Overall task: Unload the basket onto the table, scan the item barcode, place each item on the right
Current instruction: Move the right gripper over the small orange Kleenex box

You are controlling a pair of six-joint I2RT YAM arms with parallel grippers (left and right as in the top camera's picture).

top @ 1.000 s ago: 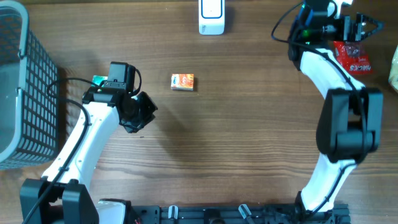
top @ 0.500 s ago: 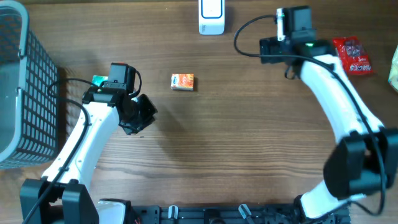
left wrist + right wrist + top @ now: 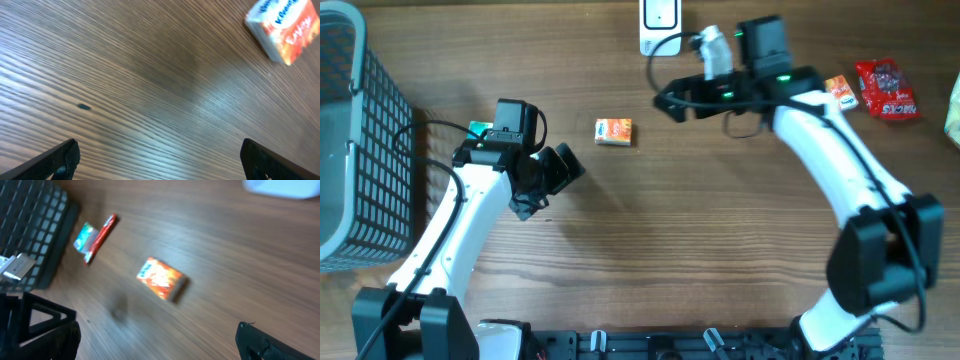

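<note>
As left hand (image 3: 161, 162) gapes, right hand (image 3: 157, 341) likewise

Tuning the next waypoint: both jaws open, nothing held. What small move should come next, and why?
Probably ease the right gripper toward the orange box and lower its open jaws around it. The box lies loose on the table, at the upper right corner of the left wrist view, not between the jaws, so nothing can go to the scanner yet.

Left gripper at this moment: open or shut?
Open. In its wrist view the left gripper has fingertips at opposite bottom corners, only bare table between them; the orange box lies untouched ahead.
</note>
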